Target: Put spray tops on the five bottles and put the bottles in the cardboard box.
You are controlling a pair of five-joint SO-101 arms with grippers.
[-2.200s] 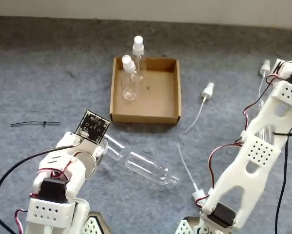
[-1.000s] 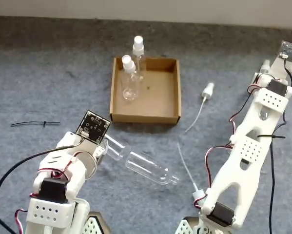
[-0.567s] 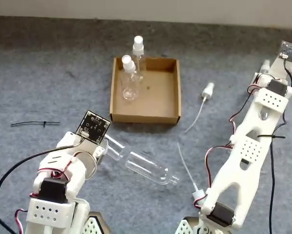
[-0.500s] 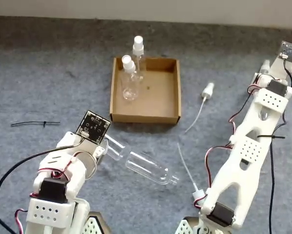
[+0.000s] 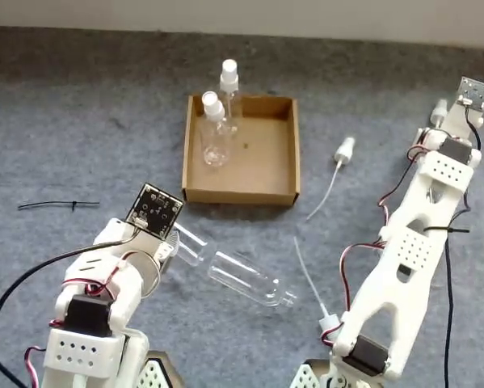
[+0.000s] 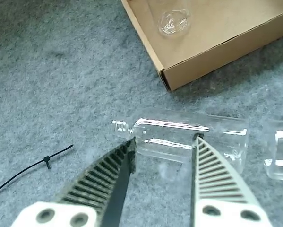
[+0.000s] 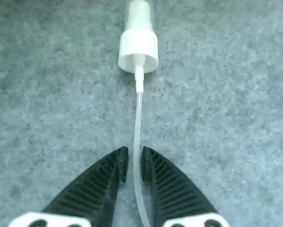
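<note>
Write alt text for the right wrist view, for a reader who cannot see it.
A white spray top lies on grey carpet. Its thin tube leads in between the black ribbed jaws of the right gripper, which stand slightly apart on either side of it.

Grey carpet (image 5: 104, 137) lay beneath me. On it sat a cardboard box (image 5: 240, 194), and 2 uncapped bottles (image 5: 250, 279) lay on their sides near its front. 3 loose spray tops (image 5: 344, 150) lay to its right, and 1 black cable tie (image 5: 60, 204) well to its left.
</note>
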